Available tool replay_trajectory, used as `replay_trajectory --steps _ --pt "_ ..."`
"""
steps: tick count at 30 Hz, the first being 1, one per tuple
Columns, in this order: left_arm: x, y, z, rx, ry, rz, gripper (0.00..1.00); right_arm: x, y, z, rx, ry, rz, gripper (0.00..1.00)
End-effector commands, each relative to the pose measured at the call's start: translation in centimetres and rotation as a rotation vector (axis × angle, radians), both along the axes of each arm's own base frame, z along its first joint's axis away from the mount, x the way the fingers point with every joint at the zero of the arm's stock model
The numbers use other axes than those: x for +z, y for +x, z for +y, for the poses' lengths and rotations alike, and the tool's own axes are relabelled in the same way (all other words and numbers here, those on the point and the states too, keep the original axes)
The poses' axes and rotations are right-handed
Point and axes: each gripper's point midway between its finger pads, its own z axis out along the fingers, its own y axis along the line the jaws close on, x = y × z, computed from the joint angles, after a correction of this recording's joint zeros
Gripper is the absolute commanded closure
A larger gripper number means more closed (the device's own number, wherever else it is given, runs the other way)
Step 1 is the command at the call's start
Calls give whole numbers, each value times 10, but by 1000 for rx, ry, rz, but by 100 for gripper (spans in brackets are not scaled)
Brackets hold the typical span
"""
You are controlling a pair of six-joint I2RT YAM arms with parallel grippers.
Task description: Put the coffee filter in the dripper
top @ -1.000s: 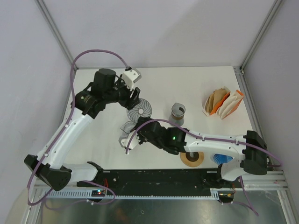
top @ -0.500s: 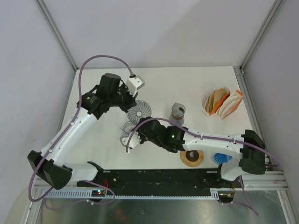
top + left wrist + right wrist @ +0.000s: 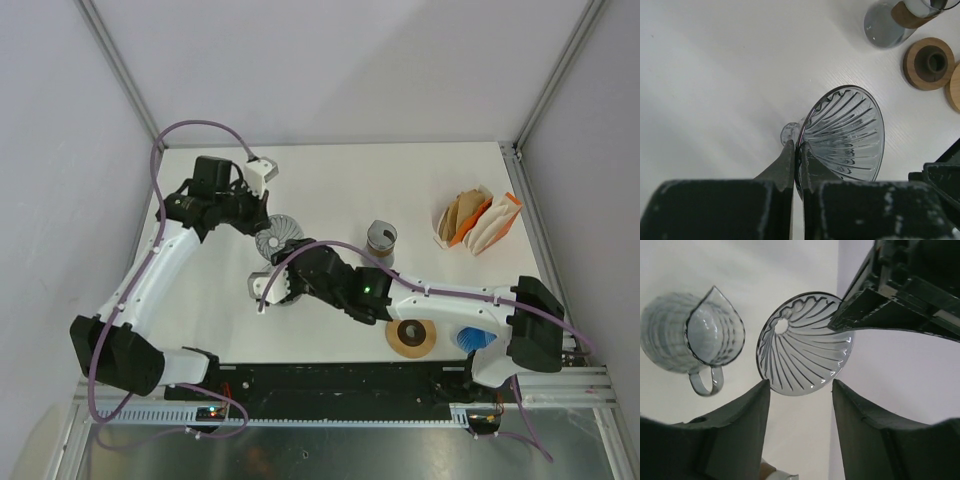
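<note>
The dripper (image 3: 845, 132) is a clear ribbed glass cone, tilted on its side above the table. My left gripper (image 3: 799, 147) is shut on its rim. From above, the dripper (image 3: 278, 236) hangs just below the left gripper (image 3: 265, 222). My right gripper (image 3: 800, 385) stands open with nothing between its fingers, its tips just short of the dripper (image 3: 805, 342). The coffee filters (image 3: 470, 222), brown and white paper, stand in a holder at the far right, away from both grippers.
A glass pitcher (image 3: 692, 340) with a handle sits in front of the dripper. A glass carafe (image 3: 380, 240) with a wooden collar stands mid-table. A wooden ring (image 3: 412, 338) and a blue pleated thing (image 3: 478, 338) lie near the front edge.
My left gripper has shut on the dripper's rim and drawn it a little left. My right gripper has opened and let the dripper go.
</note>
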Motion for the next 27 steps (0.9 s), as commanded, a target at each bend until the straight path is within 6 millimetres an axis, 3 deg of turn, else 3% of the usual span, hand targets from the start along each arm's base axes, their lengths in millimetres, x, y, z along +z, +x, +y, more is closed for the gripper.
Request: replay_trajectory --steps 1,5,7,14,16,19,27 --pt "5 -3 -3 -2 -88 30 100 51 -10 15 39 230 47 41" --pt "9 -1 1 16 -128 44 100 71 -17 17 57 347 114 31" --pt "14 -2 2 22 -157 48 100 85 -11 12 16 467 185 23" --pt "27 -10 5 43 -253 76 100 113 38 -21 -262 962 753 11" --pt "25 -13 5 43 -276 96 100 104 48 -29 -358 1016 854 9" --pt "22 -19 4 31 -321 137 100 84 62 -35 -492 1032 909 13" --pt "17 -24 7 36 -345 160 100 36 62 -15 -577 946 1073 30"
